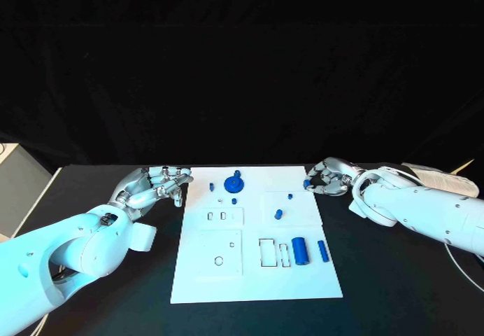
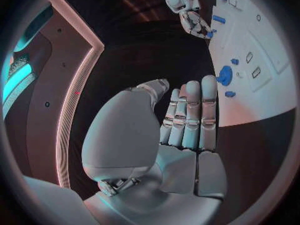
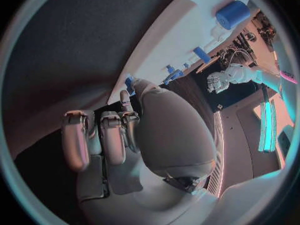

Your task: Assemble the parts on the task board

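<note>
Silver fingers of the right hand pinch a small blue part just off the task board's far right edge. Left hand fingers lie straight and pressed together, holding nothing, beside the board's left edge. Other blue parts rest on the white board on the black bench.

Stock on the black table:
- one white flat task board
- one blue round disc with a peg
- one thick blue cylinder
- one slim blue bar
- five small blue pieces
- two silver many-fingered hands: left hand and right hand
</note>
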### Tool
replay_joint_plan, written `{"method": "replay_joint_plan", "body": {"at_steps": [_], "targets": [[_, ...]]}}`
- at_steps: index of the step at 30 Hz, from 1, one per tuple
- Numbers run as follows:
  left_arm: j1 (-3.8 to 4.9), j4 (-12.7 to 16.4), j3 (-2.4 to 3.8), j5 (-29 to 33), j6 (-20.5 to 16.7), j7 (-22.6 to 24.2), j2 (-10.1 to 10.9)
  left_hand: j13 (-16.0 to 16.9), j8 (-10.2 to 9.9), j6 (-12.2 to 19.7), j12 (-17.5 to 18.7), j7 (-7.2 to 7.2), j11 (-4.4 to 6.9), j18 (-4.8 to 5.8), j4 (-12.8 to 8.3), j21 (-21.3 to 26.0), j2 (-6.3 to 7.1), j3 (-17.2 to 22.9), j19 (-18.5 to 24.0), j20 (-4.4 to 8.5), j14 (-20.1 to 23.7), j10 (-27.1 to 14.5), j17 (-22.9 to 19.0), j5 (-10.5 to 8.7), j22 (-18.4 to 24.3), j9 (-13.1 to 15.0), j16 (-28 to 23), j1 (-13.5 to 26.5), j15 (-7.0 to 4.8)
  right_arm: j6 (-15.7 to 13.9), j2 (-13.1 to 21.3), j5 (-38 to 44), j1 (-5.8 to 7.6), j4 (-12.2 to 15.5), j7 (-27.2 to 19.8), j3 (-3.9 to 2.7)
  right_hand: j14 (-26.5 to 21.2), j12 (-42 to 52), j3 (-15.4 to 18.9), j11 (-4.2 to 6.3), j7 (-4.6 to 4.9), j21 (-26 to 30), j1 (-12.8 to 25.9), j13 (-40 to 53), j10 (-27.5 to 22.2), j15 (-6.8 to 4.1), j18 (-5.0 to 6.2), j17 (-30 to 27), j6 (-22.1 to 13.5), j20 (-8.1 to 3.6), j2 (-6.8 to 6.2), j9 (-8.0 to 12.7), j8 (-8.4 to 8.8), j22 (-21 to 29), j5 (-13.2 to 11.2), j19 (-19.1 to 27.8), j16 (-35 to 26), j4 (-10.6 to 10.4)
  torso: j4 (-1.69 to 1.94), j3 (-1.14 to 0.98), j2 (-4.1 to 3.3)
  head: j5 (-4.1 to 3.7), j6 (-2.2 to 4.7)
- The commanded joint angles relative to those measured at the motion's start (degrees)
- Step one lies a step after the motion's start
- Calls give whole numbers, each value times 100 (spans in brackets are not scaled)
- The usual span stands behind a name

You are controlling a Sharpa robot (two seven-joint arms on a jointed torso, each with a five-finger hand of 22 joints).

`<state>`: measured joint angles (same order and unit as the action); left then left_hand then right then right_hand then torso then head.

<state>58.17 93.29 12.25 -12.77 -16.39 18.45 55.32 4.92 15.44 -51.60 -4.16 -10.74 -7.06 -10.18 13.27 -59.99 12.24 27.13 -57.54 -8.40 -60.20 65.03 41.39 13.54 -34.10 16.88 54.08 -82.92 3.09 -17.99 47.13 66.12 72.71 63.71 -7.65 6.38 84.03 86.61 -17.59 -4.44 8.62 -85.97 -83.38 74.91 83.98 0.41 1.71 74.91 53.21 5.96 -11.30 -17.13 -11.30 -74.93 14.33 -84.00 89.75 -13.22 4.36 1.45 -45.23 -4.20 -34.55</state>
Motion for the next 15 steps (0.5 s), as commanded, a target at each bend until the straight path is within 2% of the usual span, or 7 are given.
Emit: {"method": "replay_joint_plan", "body": {"at_steps": [1, 6, 9, 12, 15], "targets": [[0, 8, 4, 15, 94, 29, -8, 8, -9, 39, -16, 14, -12, -33, -11, -35, 7, 25, 34, -2, 30, -38, -9, -18, -8, 7, 26, 53, -6, 74, -4, 108, -27, 26, 0, 15, 597, 43, -74, 49, -3, -23, 7, 1205, 268, -67, -52, 1509, 91, -37, 102, 2, -56, -1074, 28, -416, 25, -13, 4, 1, 2, -4, 1], [0, 9, 4, 15, 95, 28, -6, 8, -9, 39, -16, 14, -12, -33, -11, -35, 7, 25, 34, -2, 30, -38, -9, -18, -8, 7, 26, 53, -6, -2, -10, 35, -28, 59, -53, 15, 597, 73, -161, 82, -43, -35, 20, 1236, 305, -101, -55, 1509, 178, -65, 151, -5, -111, -1090, 28, -423, 25, -20, 2, 3, 1, -8, -4], [0, 11, 4, 15, 96, 26, -4, 8, -9, 39, -16, 14, -12, -33, -11, -35, 7, 25, 34, -2, 30, -38, -9, -18, -8, 7, 26, 53, -6, -33, -14, 17, -28, 72, -59, 15, 597, 72, -166, 90, -46, -36, 53, 1234, 304, -114, -56, 1509, 165, -80, 96, 4, -109, -1092, -19, -424, 25, -19, 3, 3, 0, -10, -7], [0, 12, 4, 15, 97, 24, -2, 8, -9, 39, -16, 14, -12, -33, -11, -35, 7, 25, 34, -2, 30, -38, -9, -18, -8, 7, 26, 53, -6, -75, -17, 7, -28, 78, -50, 15, 597, 48, -147, 82, -31, -31, 133, 1212, 280, -107, -55, 1509, 111, -86, -11, 28, -89, -1088, -173, -423, 25, -35, 7, 6, 0, -14, -8], [0, 13, 4, 16, 102, 21, 1, 8, -9, 39, -16, 14, -12, -33, -11, -35, 7, 25, 34, -2, 30, -38, -9, -18, -8, 7, 26, 53, -6, -119, -20, 3, -28, 77, -32, 15, 597, 11, -126, 54, 1, -24, 192, 1176, 238, -81, -54, 1509, 49, -70, -66, 52, -67, -1082, -336, -420, 25, -57, 9, 7, 3, -15, -9]]}}
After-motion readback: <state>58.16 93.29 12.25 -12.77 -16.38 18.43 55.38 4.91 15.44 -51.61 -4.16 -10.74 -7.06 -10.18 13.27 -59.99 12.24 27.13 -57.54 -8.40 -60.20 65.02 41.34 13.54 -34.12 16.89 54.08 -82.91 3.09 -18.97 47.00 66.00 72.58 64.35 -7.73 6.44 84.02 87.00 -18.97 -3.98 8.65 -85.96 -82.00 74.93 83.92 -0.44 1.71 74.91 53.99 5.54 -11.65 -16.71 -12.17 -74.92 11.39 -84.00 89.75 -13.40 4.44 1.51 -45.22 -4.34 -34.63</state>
